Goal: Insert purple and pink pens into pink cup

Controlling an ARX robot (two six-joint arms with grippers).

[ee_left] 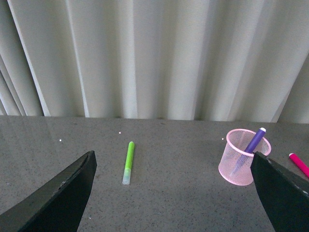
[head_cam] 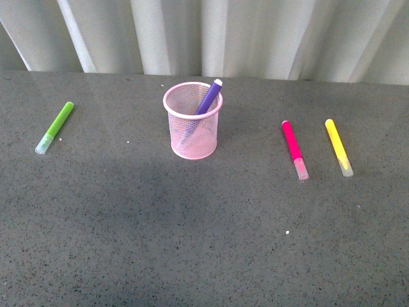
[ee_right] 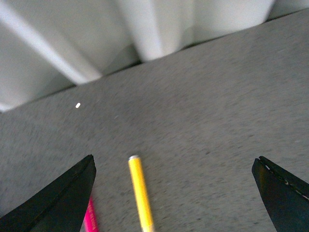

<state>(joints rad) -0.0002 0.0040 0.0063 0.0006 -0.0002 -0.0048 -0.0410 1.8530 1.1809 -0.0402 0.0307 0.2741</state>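
The pink cup (head_cam: pixel 192 146) stood upright on the grey desk (head_cam: pixel 192 243), in the upper centre of the front view. The purple pen (head_cam: pixel 209 96) was inside the cup, leaning, with one end projecting above the rim toward the upper right.

The pink pen (head_cam: pixel 292 142) lay flat on the desk in the right half of the frame, well apart from the cup, with its clear cap toward the lower edge. A yellow marker (head_cam: pixel 337 146) lay near it, further right and roughly parallel. A green marker (head_cam: pixel 56 126) lay at the left of the frame. A pale curtain (head_cam: pixel 255 32) hung behind the desk.

The left end effector (ee_left: pixel 172 162) was spread wide and held nothing. The right end effector (ee_right: pixel 174 166) was likewise spread and empty, above the desk, with the yellow marker and pink pen in its view.
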